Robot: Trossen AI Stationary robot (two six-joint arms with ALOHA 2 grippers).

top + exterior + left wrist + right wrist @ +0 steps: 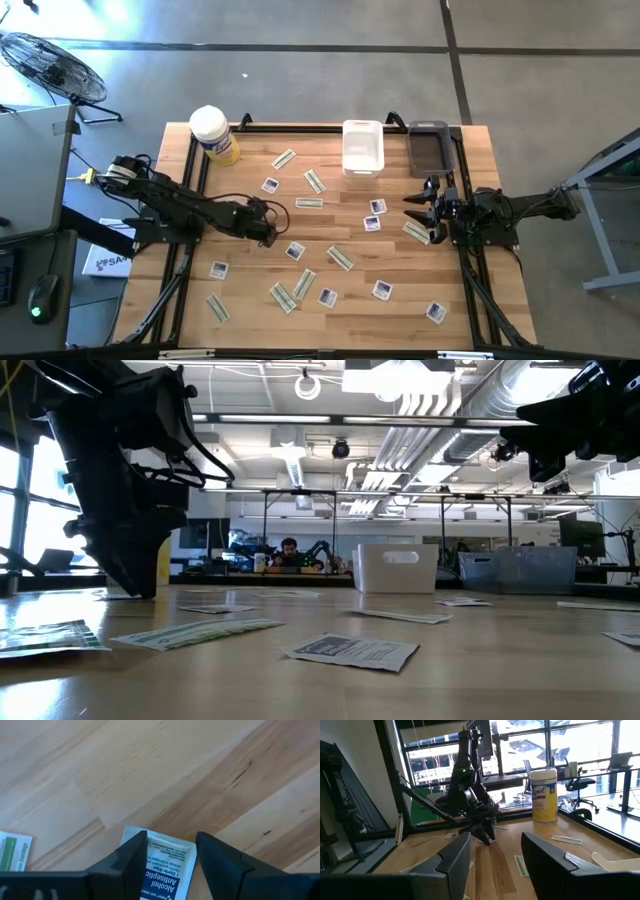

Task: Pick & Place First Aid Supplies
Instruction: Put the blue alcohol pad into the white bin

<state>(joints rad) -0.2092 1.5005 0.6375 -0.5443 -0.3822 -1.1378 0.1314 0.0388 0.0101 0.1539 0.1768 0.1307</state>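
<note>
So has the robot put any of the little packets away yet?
Not yet, it seems. The white bin and the dark bin both look empty, though the view is small. The left end effector is open, straddling a white-and-blue alcohol wipe packet on the table. The right end effector waits open, holding nothing. All the other packets lie scattered.

Right claw (495,851) fingers spread; left arm (467,795) opposite; yellow tub (543,795) upright; strips (521,865) on table (495,875).

Overhead and table-level cameras share the wooden table (250,300); each wrist camera looks past its fingers.
</note>
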